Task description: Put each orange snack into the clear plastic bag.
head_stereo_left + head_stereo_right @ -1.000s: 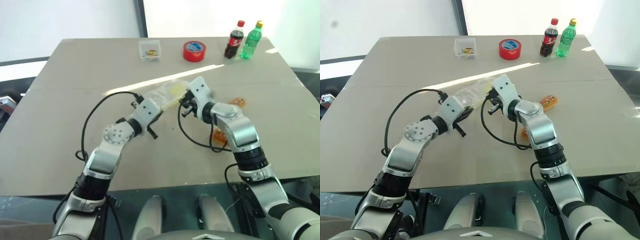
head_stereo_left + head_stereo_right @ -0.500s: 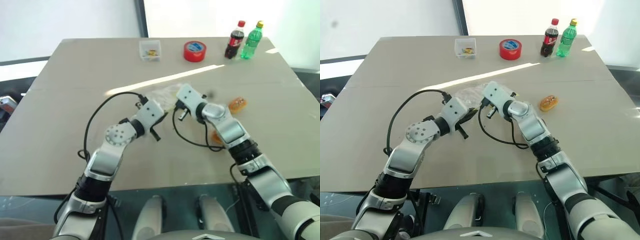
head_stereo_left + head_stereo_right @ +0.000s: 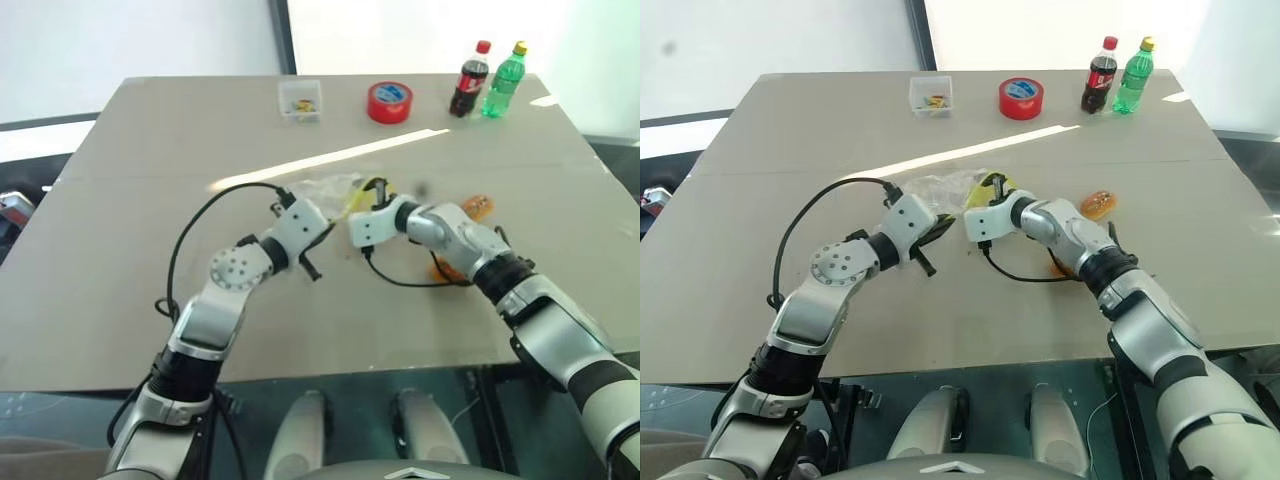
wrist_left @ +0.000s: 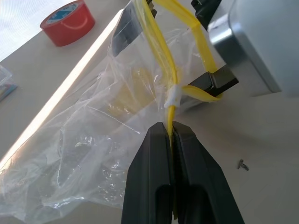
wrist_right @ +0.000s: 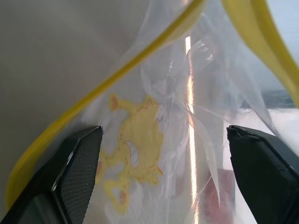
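Note:
The clear plastic bag (image 3: 322,188) lies crumpled at mid-table with its yellow strip (image 4: 164,56) pulled into an open loop. My left gripper (image 4: 171,129) is shut on that strip at the bag's near corner. My right gripper (image 5: 166,144) is open, its fingers (image 5: 77,163) spread wide inside the bag's mouth; one black finger presses against the strip (image 4: 219,82). One orange snack (image 3: 476,207) rests on the table to the right of my right forearm. Another orange snack (image 3: 441,270) peeks out from under that forearm.
Along the far edge of the table stand a small clear box (image 3: 300,100), a red tape roll (image 3: 388,101), a cola bottle (image 3: 468,80) and a green bottle (image 3: 502,78). A bright strip of sunlight crosses the tabletop (image 3: 130,200).
My right wrist has rolled and its elbow dropped toward the table; its gripper went from shut to wide open in the bag's mouth. The left gripper kept its hold.

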Action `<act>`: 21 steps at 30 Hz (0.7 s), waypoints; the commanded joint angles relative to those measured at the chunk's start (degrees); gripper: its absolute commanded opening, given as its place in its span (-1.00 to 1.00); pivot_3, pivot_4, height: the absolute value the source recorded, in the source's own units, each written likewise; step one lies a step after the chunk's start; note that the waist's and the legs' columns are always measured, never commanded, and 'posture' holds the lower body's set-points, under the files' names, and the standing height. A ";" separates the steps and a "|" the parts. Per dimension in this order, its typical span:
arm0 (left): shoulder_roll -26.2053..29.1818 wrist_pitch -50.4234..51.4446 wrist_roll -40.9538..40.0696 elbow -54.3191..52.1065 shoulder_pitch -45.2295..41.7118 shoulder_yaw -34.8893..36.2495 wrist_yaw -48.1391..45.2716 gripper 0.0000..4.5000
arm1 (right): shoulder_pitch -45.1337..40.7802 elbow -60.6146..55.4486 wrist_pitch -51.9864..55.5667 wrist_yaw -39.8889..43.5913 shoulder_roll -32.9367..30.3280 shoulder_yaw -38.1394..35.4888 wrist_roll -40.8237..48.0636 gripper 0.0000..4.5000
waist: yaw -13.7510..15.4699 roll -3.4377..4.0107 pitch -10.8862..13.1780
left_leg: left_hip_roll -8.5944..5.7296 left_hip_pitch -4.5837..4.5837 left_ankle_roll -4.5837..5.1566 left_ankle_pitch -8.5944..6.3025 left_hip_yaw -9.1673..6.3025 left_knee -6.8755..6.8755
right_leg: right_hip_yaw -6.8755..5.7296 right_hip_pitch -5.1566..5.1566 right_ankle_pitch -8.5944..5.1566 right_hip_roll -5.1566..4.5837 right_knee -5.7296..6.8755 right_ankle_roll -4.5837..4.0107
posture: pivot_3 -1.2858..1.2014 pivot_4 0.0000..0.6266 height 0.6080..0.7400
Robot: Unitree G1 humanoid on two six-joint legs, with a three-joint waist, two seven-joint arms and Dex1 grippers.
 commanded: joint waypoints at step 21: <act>-0.54 -1.87 0.88 2.59 -1.85 0.35 1.25 -1.00 | 35.52 -53.66 46.88 47.39 -32.58 -32.42 51.28 0.97 | 1.16 0.05 0.03 | 0.10 0.01 0.03 -0.01 0.01 0.10 | -0.09 0.16 -0.03 0.07 -0.15 0.00 | 0.03 -0.52 1.00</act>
